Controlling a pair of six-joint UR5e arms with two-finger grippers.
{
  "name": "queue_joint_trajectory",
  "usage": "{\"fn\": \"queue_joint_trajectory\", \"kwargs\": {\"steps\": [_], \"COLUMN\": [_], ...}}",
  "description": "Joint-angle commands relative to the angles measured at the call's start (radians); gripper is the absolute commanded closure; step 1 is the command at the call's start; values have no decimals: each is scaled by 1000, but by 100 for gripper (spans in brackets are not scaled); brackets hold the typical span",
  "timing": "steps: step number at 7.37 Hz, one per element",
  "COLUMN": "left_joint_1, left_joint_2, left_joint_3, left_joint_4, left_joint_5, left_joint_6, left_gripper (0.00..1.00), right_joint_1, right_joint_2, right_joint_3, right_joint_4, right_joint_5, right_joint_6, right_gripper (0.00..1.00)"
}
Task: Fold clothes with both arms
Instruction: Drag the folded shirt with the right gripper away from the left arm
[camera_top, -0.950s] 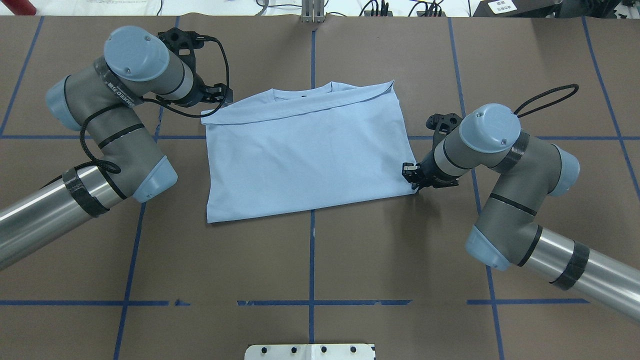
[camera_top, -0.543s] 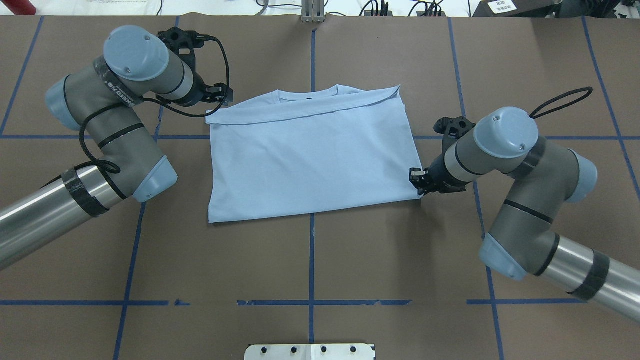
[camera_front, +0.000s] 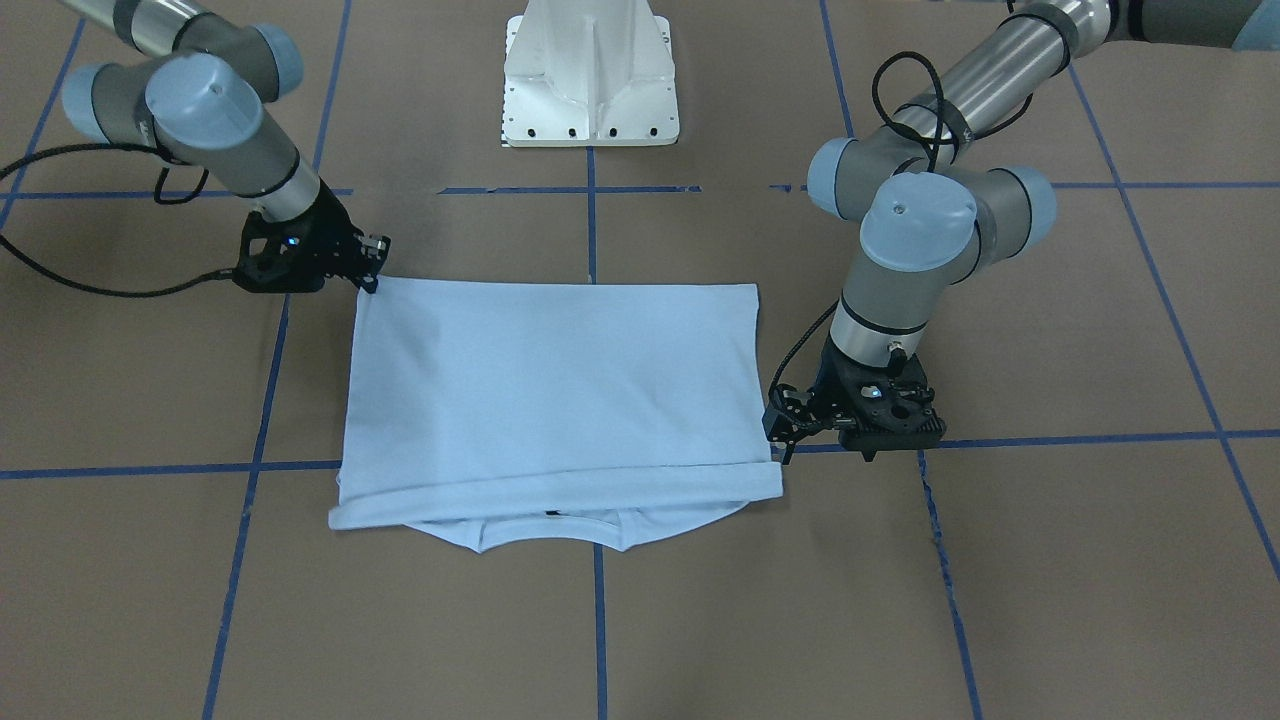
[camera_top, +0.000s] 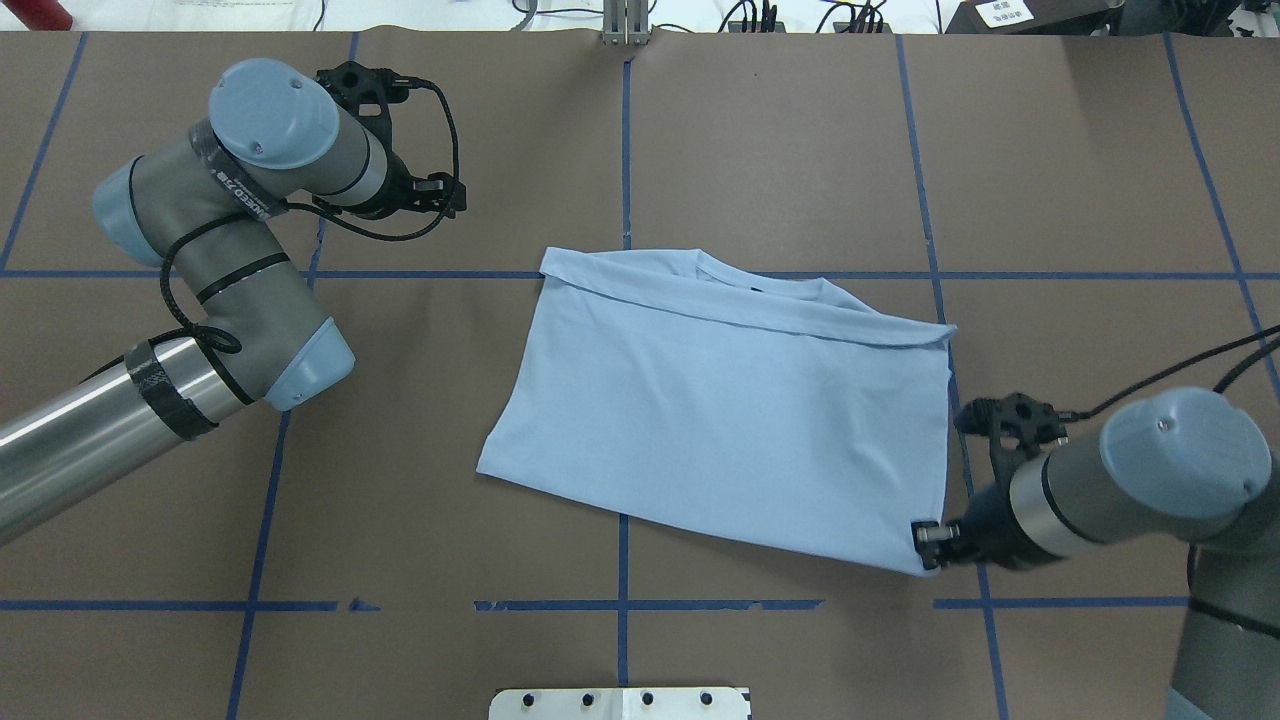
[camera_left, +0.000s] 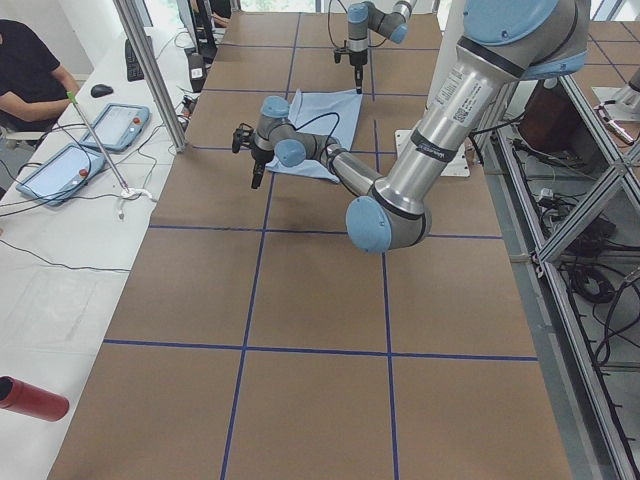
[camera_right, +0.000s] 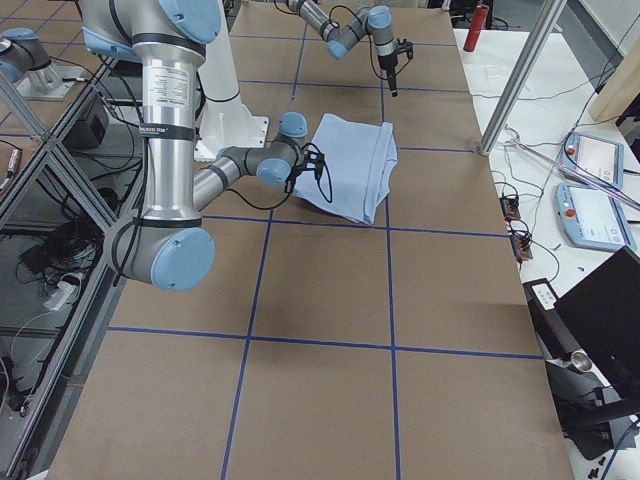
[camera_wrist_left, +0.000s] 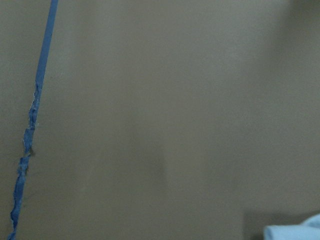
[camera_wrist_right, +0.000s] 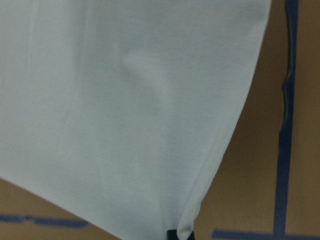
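Note:
The light-blue T-shirt (camera_top: 730, 410) lies folded and skewed on the brown table, its collar (camera_top: 760, 285) peeking out from under the folded-over band at the far side. My right gripper (camera_top: 925, 535) is shut on the shirt's near right corner; the right wrist view shows the cloth (camera_wrist_right: 130, 115) running down into the pinch. In the overhead view my left gripper (camera_top: 452, 196) stands open at the far left, apart from the shirt, holding nothing. The left wrist view shows only a sliver of shirt (camera_wrist_left: 295, 232). In the front-facing view the shirt (camera_front: 550, 380) lies squarer between the right gripper (camera_front: 372, 268) and the left gripper (camera_front: 782, 430).
Blue tape lines (camera_top: 625, 130) grid the brown table. The white pedestal base (camera_top: 620, 703) sits at the near edge. Beyond the far edge run cables and a metal post (camera_top: 625, 25). A person sits at a side desk (camera_left: 30, 80) with tablets.
My right gripper has pulled the shirt to the right and towards the robot, swinging it askew. The left gripper has stayed put, so the shirt's corner has slid away from it.

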Motion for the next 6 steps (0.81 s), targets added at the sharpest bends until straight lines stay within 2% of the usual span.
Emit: {"fn": "queue_joint_trajectory", "kwargs": {"steps": [1,2,3,5,6], "left_joint_1": [22,22,22,39,80], "left_joint_2": [2,2,2,12,48], "left_joint_3": [-4,-7,-25,-106,-146], "left_joint_4": [-6,-6,-6,6,3], "left_joint_5": [1,1,-2,-18,-50], "left_joint_6": [-32,-35,-44,-62,-161], "left_gripper": [2,2,2,1,1], "right_joint_1": [-229,-237,-236,-127,-52], "right_joint_2": [-81,-85,-81,-67,-14], "right_joint_3": [65,68,77,87,82], "right_joint_4": [0,0,2,6,6], "right_joint_5": [-24,-23,-24,-29,-29], "right_joint_6": [94,96,96,96,94], "right_gripper": [100,7,0,0,0]}}
